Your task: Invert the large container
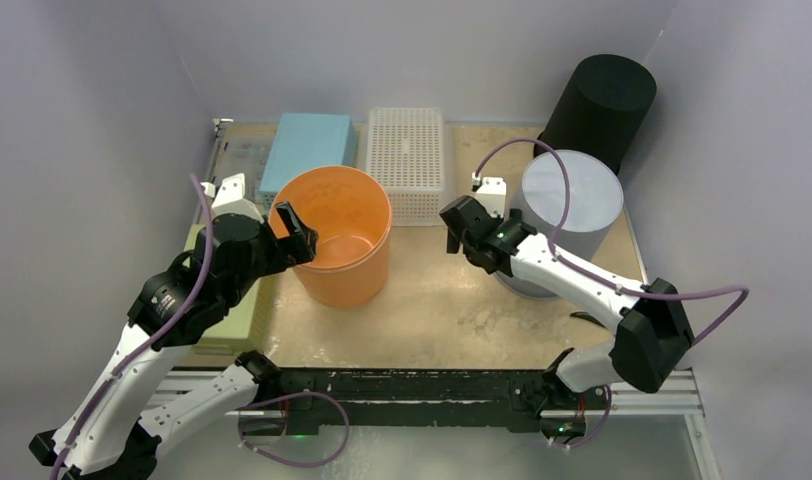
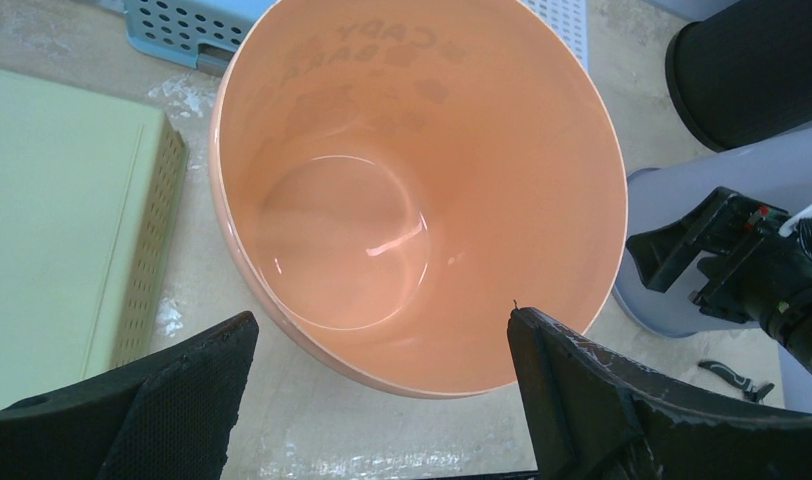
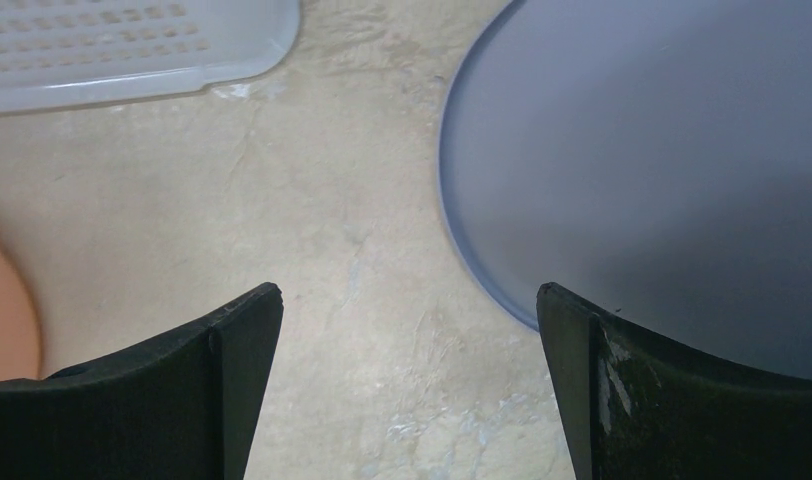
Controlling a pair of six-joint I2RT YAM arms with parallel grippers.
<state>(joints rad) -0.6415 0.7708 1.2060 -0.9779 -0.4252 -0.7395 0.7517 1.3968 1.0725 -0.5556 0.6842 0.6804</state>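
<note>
From above, the orange container [image 1: 347, 270] stands mouth-up, left of centre on the bench [image 1: 452, 310], with the left fingers [image 1: 294, 228] wide at its rim, probably to tip it. Left wrist: the near rim is unclamped. Right wrist: the right fingers [image 3: 232, 360] are wide and moving beside the grey tub [image 3: 662, 180]

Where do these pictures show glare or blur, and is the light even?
Left wrist view: a bright curved glare streak on the inner floor of the orange container. Right wrist view: the grey container looks soft, featureless. Top view: even, diffuse light, only faint shadows on the table.
</note>
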